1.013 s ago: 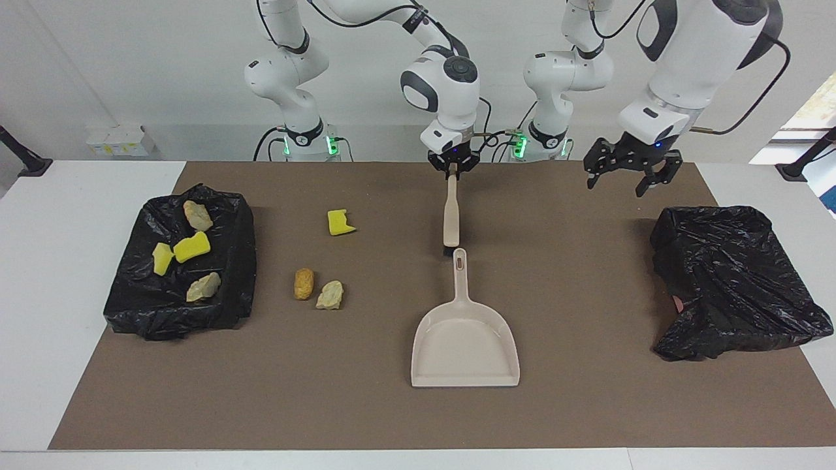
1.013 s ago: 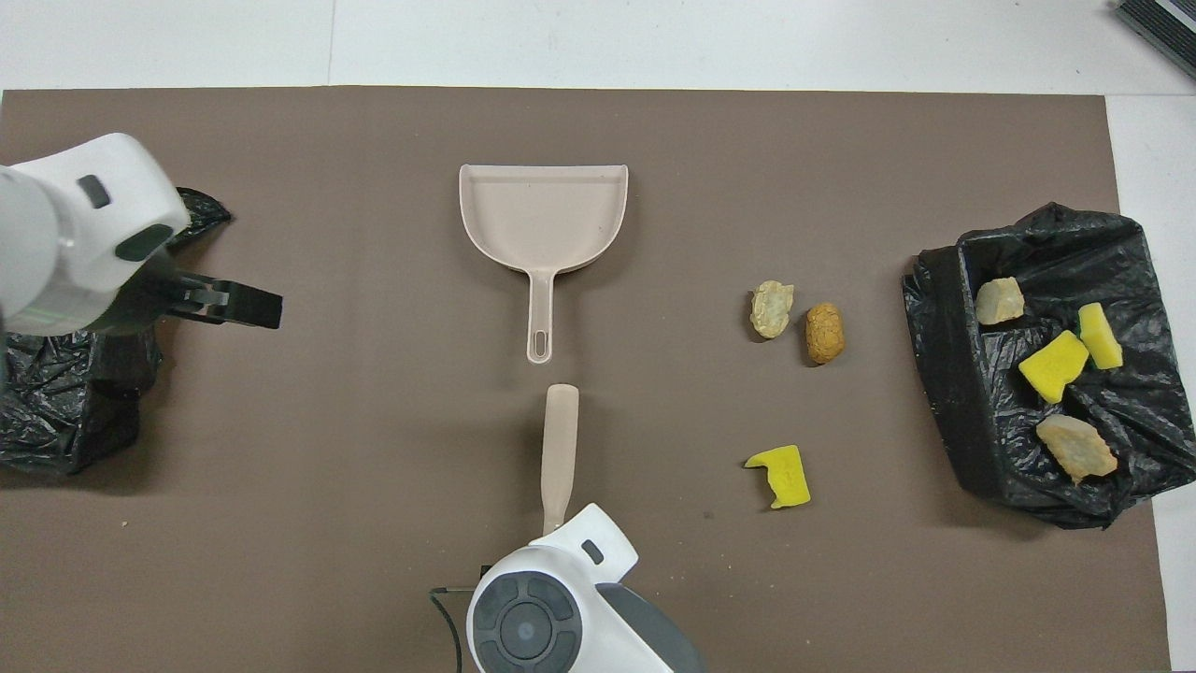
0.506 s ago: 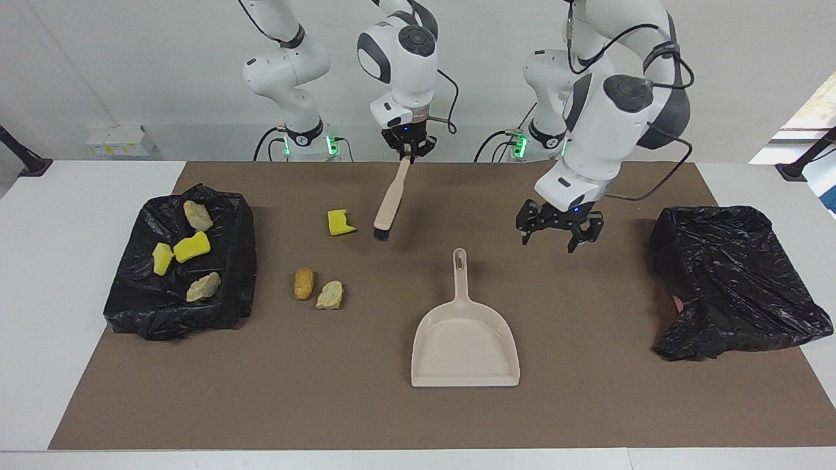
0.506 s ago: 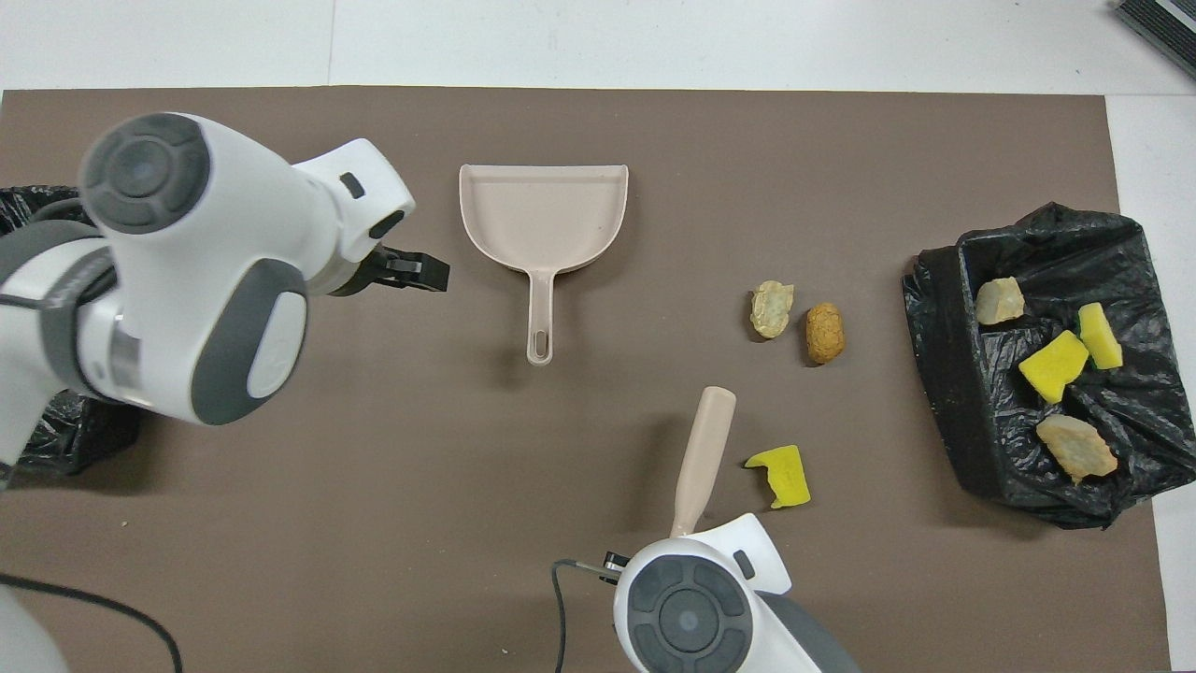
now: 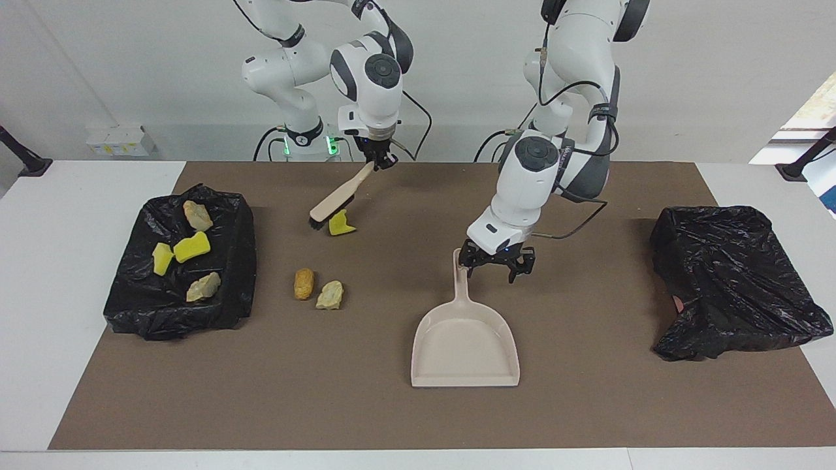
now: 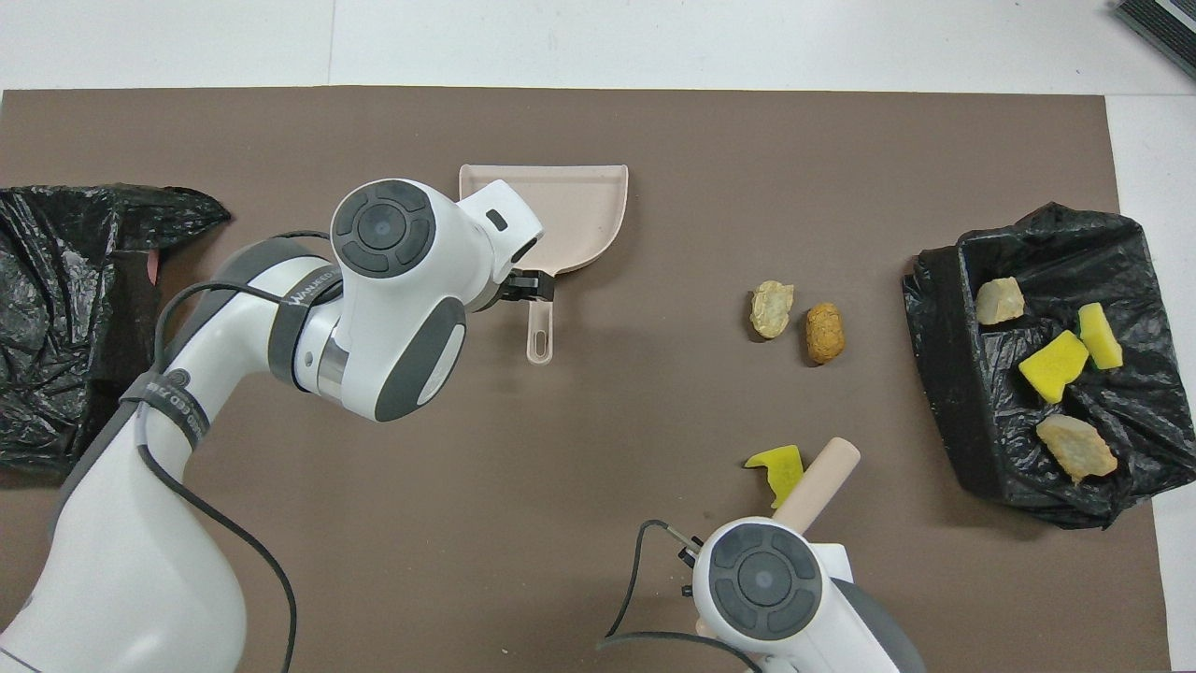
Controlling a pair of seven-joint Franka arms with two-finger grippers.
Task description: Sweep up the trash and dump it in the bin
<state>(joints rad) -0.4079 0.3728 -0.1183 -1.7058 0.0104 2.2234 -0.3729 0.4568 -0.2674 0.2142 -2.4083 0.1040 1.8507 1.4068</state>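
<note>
3 yellow sponge chunks [image 5: 340, 223], 4 tan-brown lumps [image 5: 304, 283].

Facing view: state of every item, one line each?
Brush: held by right pincer, tilted, bristles by a yellow sponge chunk.
Dustpan: flat on mat, not gripped.
Left pincer: open, at the dustpan handle.
Bin: open, four scraps inside.
Two brown lumps: loose on mat.
Other black bag: crumpled, contents not visible.
</note>
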